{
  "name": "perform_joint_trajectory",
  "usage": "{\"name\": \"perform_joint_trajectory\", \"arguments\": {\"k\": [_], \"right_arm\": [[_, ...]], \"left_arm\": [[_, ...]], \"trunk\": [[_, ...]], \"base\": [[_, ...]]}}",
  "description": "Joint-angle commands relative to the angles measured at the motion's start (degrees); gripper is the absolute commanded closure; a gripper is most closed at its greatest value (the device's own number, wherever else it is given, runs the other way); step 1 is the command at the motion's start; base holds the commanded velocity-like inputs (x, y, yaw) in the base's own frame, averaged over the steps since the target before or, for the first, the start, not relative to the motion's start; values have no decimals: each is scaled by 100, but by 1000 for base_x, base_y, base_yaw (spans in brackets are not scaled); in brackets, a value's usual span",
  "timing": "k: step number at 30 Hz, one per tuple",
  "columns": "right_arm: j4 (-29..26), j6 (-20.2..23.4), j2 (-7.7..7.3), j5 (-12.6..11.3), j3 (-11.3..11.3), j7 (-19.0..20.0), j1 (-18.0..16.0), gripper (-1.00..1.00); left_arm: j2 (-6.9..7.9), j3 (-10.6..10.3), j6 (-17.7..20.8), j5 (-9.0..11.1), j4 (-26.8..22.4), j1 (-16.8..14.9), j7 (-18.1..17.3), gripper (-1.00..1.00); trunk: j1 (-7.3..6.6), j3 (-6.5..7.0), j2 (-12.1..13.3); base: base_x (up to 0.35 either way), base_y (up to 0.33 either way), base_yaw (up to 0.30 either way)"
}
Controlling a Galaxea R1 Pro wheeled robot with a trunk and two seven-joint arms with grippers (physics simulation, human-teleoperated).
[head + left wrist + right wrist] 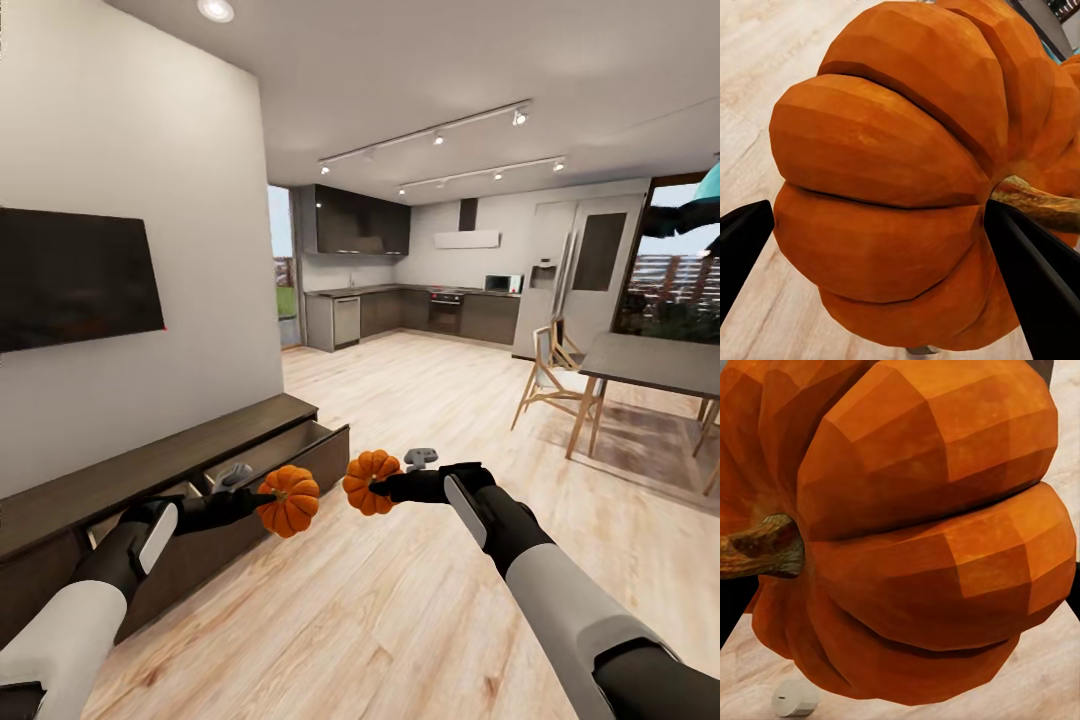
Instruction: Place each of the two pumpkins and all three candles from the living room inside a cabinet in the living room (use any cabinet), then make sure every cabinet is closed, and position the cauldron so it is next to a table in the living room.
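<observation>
left gripper (262, 492) grips one pumpkin (290, 499) | right gripper (378, 487) grips other pumpkin (370, 481) | cabinet (150, 462) drawer open, nothing stowed | candle (793, 699) on floor

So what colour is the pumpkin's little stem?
Brownish, on the bright orange pumpkin; its stem shows best in the right wrist view.

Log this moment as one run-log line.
left gripper: shut on left pumpkin | right gripper: shut on right pumpkin | cabinet: drawer open | candle: on floor
</observation>
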Motion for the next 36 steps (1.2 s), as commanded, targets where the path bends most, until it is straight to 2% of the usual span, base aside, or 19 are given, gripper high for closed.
{"name": "perform_joint_trajectory", "arguments": {"k": [1, 10, 19, 36], "right_arm": [[-5, 26, 0, -12, 2, 2, -4, 100], [-5, 26, -1, -12, 2, 4, -4, 100], [-5, 26, -3, -12, 2, 4, -4, 100], [-5, 26, 1, -12, 2, 4, -4, 100]], "left_arm": [[-1, 9, 28, 10, -1, -4, -1, 100], [-1, 14, 28, 10, -1, -4, -1, 100], [-1, 18, 28, 18, -1, -4, -1, 100], [-1, 21, 28, 19, -1, -4, 8, 100]], "trunk": [[0, -7, -4], [0, -7, -4], [0, -7, -4], [0, -7, -4]], "base": [[1, -1, 95], [10, -4, 144], [221, -71, 13], [60, -5, 0]]}}
